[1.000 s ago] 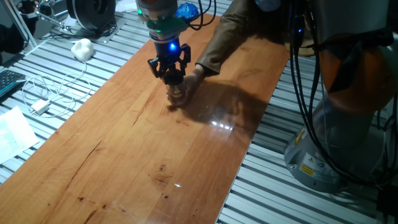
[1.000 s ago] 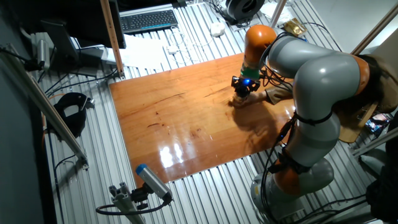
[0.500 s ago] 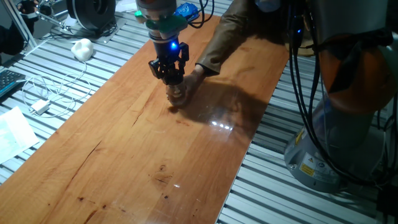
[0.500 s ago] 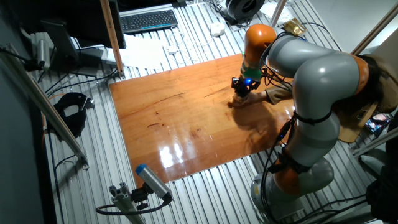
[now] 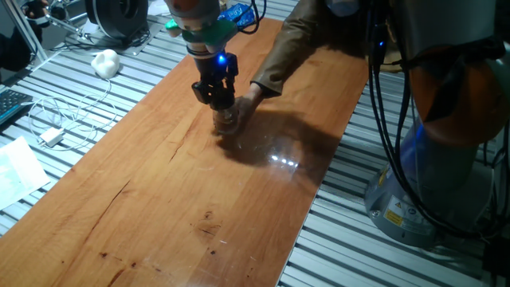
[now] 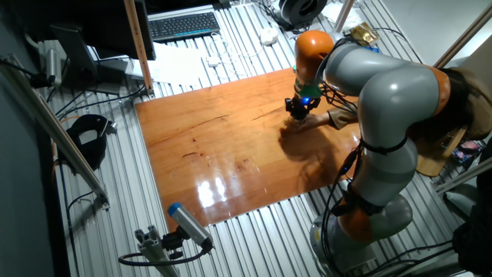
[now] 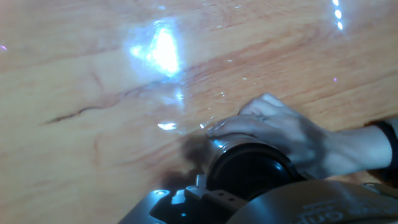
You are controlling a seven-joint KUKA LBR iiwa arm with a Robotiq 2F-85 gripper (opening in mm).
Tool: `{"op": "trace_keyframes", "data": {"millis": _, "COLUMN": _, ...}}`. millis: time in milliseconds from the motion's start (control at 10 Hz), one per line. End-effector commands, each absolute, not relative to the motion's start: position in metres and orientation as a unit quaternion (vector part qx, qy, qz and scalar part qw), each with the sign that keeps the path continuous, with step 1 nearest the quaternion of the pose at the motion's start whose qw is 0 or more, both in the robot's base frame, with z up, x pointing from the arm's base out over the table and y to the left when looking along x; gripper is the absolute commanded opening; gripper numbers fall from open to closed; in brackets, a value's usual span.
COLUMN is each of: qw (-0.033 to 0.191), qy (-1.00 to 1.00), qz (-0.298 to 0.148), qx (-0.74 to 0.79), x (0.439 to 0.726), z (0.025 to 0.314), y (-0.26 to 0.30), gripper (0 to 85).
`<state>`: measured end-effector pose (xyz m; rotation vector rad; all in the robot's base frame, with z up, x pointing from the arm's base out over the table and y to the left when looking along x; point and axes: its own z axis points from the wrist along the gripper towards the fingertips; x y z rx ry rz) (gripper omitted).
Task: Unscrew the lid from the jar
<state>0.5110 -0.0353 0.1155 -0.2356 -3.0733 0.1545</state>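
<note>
Round black lid on glass jar

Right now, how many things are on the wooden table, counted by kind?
Jars: 1, the jar
Lids: 1, the lid on the jar
Human hands: 1, the hand holding the jar
Robot grippers: 1, the gripper above the lid; whether its fingers are shut on it is unclear
Total: 4

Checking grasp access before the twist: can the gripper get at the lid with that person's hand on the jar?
Yes. The gripper sits directly over the lid, while the person's hand wraps the jar from the side, leaving the top free. Whether the gripper's fingers are closed on the lid is unclear.
</note>
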Motion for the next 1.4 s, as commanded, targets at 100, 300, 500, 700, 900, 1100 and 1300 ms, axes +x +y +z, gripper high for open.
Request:
{"op": "trace_keyframes", "data": {"millis": 100, "qw": 0.023, "qy": -0.999, "qz": 0.039, "qx": 0.016, "x": 0.5113, "z": 0.1157, "y": -0.0355, "gripper": 17.0}}
{"op": "trace_keyframes", "data": {"millis": 300, "qw": 0.025, "qy": -0.998, "qz": 0.033, "qx": 0.052, "x": 0.5115, "z": 0.1160, "y": -0.0354, "gripper": 17.0}}
{"op": "trace_keyframes", "data": {"millis": 500, "qw": 0.023, "qy": -0.995, "qz": 0.039, "qx": 0.084, "x": 0.5117, "z": 0.1162, "y": -0.0357, "gripper": 17.0}}
{"op": "trace_keyframes", "data": {"millis": 700, "qw": 0.024, "qy": -0.993, "qz": 0.038, "qx": 0.106, "x": 0.5127, "z": 0.1166, "y": -0.0363, "gripper": 17.0}}
{"op": "trace_keyframes", "data": {"millis": 900, "qw": 0.025, "qy": -0.991, "qz": 0.043, "qx": 0.122, "x": 0.5133, "z": 0.1171, "y": -0.0367, "gripper": 17.0}}
{"op": "trace_keyframes", "data": {"millis": 1100, "qw": 0.026, "qy": -0.990, "qz": 0.044, "qx": 0.129, "x": 0.5133, "z": 0.1186, "y": -0.0366, "gripper": 17.0}}
{"op": "trace_keyframes", "data": {"millis": 1300, "qw": 0.029, "qy": -0.990, "qz": 0.046, "qx": 0.133, "x": 0.5129, "z": 0.1222, "y": -0.0352, "gripper": 17.0}}
